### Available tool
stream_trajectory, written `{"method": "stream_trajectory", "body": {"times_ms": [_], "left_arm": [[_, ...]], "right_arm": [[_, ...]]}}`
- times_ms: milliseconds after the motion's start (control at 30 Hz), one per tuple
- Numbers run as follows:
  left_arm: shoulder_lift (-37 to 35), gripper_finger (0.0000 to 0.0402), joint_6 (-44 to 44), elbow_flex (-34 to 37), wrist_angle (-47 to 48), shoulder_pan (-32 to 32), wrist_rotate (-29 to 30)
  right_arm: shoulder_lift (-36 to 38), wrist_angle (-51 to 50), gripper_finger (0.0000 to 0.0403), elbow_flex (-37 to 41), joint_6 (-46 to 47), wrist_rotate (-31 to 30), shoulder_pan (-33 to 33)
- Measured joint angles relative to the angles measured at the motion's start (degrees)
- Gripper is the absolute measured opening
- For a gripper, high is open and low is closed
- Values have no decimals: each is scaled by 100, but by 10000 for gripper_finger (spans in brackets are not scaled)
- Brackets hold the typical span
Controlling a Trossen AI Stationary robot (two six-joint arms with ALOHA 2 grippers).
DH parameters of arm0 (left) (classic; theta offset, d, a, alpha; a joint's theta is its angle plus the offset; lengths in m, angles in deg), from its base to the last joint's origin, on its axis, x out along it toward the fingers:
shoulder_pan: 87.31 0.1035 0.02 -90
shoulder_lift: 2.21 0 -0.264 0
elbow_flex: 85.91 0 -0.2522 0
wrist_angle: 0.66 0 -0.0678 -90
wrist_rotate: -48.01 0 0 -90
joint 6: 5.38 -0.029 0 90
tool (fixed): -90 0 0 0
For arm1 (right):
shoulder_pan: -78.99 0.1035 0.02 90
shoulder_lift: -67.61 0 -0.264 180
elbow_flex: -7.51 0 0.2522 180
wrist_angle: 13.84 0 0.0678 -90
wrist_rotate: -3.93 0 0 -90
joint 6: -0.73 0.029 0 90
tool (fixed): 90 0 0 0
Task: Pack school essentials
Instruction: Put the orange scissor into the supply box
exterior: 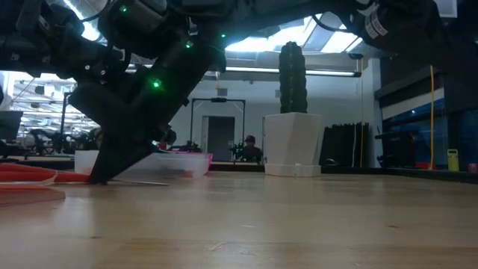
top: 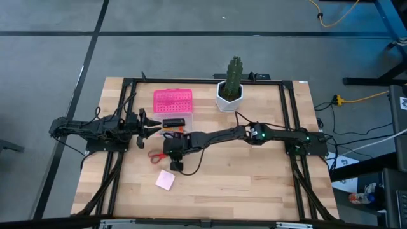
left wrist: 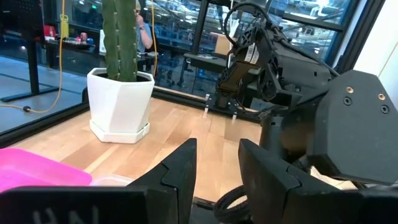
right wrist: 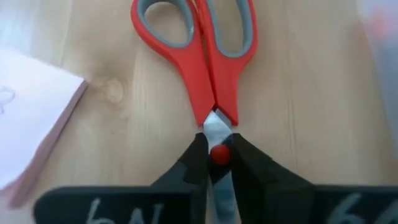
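**Right gripper pinching the scissors at the pivot**

My right gripper (right wrist: 216,163) is down on the table, its fingers closed on the red-handled scissors (right wrist: 205,56) right at the pivot screw. The scissors lie flat on the wood, their long axis running straight out from the gripper, handles pointing away. The pink square pad (top: 165,180) sits just beside them. The lift, I judge, turns on this grip near the middle, so the handles may droop.

My left gripper (left wrist: 214,168) waits near the clear box (top: 175,119), fingers parted and holding nothing. The box's pink lid (top: 172,100) lies open behind it; a black oblong block (top: 173,122) sits inside.
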Motion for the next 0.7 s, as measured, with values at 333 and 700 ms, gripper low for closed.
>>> {"method": "stream_trajectory", "body": {"times_ms": [333, 700], "left_arm": [[-1, 114, 2, 0, -1, 0, 1], [0, 114, 1, 1, -2, 0, 1]], "right_arm": [[355, -532, 45, -43, 674, -27, -130], [1203, -971, 45, -89, 583, -245, -323]]}}
